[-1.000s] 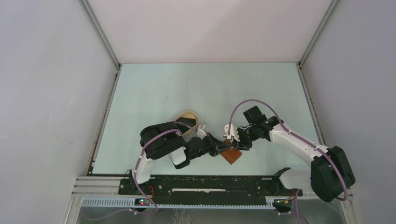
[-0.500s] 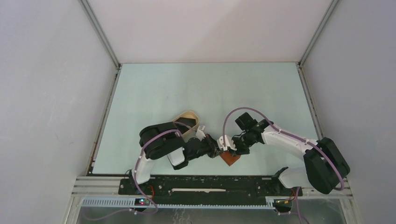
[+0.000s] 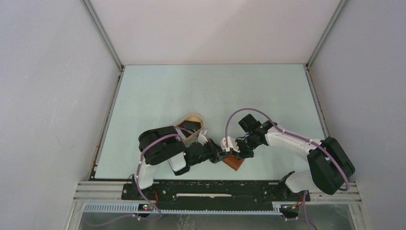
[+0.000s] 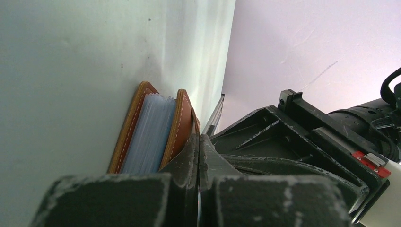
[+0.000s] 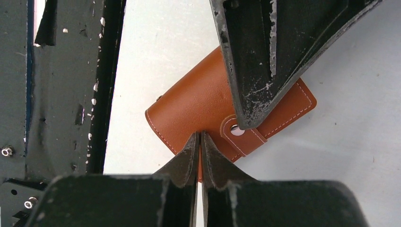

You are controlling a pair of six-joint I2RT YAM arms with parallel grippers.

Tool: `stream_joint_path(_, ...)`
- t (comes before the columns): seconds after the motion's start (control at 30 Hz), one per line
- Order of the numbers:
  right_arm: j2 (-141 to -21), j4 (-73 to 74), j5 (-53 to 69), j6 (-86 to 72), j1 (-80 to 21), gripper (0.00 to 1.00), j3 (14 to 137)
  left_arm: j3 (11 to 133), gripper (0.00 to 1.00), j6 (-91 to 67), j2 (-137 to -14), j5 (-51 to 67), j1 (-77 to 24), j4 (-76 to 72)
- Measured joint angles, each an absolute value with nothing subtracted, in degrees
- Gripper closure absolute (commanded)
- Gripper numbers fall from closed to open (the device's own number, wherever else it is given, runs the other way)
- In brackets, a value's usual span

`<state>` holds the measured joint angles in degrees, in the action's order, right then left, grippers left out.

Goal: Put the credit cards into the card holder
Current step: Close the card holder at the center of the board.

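The card holder is a reddish-brown leather wallet lying near the table's front edge. In the left wrist view it shows edge-on, slightly open, with clear sleeves between its covers. My left gripper is shut, and its tip touches the upper cover. In the right wrist view the wallet lies folded, with its strap and snap stud showing. The left fingers pinch that strap. My right gripper is shut, and its tip rests on the wallet's cover. A dark card lies in the tray.
A beige oval tray stands just behind my left arm. The black rail of the arm bases runs right in front of the wallet. The right arm's black gripper body crowds the wallet's right side.
My right arm has swung left and down, bringing its gripper onto the wallet. The wallet and my left gripper have shifted slightly left.
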<state>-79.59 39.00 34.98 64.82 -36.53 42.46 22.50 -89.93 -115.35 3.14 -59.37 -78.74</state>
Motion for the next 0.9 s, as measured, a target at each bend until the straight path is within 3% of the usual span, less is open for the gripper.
stream_joint_path(0.6, -82.7, 40.1, 32.8, 58.2, -37.7, 0.89, 45.4, 21.8, 1.00, -89.5, -113.4, 3.2, -59.3, -75.5)
stream_joint_path(0.9, -83.8, 41.1, 32.9, 56.3, -37.5, 0.81, 46.6, 21.5, 1.00, -89.4, -112.4, 3.2, -59.3, -73.6)
